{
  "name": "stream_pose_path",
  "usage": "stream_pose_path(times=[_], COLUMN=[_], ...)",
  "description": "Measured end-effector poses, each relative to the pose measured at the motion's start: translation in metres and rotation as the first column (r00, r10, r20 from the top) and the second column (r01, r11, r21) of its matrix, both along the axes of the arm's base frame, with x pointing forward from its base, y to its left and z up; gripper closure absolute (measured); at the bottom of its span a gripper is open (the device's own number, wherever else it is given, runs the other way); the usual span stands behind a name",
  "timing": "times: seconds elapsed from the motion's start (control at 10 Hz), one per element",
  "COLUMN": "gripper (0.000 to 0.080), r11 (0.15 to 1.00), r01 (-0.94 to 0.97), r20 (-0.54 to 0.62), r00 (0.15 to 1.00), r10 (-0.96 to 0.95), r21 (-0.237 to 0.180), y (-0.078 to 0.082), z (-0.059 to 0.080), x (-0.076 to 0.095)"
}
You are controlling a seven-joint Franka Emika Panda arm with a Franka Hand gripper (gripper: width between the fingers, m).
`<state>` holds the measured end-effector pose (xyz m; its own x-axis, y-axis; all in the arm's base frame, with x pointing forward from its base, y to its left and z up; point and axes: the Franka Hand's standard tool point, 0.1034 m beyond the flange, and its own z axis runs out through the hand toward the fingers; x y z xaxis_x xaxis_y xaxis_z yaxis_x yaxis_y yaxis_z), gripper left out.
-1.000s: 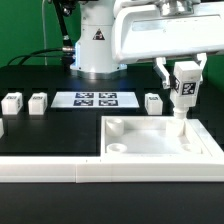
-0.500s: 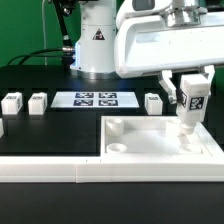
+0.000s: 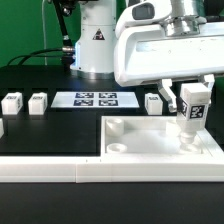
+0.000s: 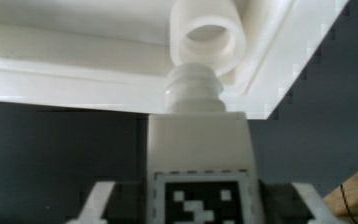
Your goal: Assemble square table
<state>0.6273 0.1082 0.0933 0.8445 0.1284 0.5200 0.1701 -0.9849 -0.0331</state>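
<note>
1. Nearest you, the long white L-shaped border wall (image 3: 60,168) runs along the front edge of the black tabletop (image 3: 50,135).
2. Just behind it lies the square tray panel (image 3: 150,152) of the table, flat with its raised rim up, toward the exterior view's right. A round corner socket (image 3: 118,148) shows at its front corner.
3. Your claw (image 3: 190,100) hangs over the panel's front right part, clamped on a leg (image 3: 190,108) held upright with its black-and-white tag facing the camera. One of its fingers (image 3: 168,94) shows on each side of the leg.
4. In the wrist view the leg (image 4: 202,150) points its narrow end at another round socket (image 4: 208,35) in a corner of the panel (image 4: 87,50). You cannot tell whether the tip touches it.
5. Further back, one spare leg (image 3: 154,103) stands on the tabletop just behind the panel. Two more legs (image 3: 38,101) (image 3: 12,102) stand at the exterior view's left.
6. Between them lies the marker board (image 3: 95,99), flat on the tabletop.
7. Farthest off stands the arm's white base (image 3: 97,45).
</note>
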Motion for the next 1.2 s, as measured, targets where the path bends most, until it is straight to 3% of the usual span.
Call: stream_pose_path(times=[1.2], gripper=[0.0512], r11=[1.000], r01=[-0.008], r20=[-0.001], r00=[1.000], r10=[0.008], r21=[-0.003], y=[0.007], z=[-0.026], x=[-0.009])
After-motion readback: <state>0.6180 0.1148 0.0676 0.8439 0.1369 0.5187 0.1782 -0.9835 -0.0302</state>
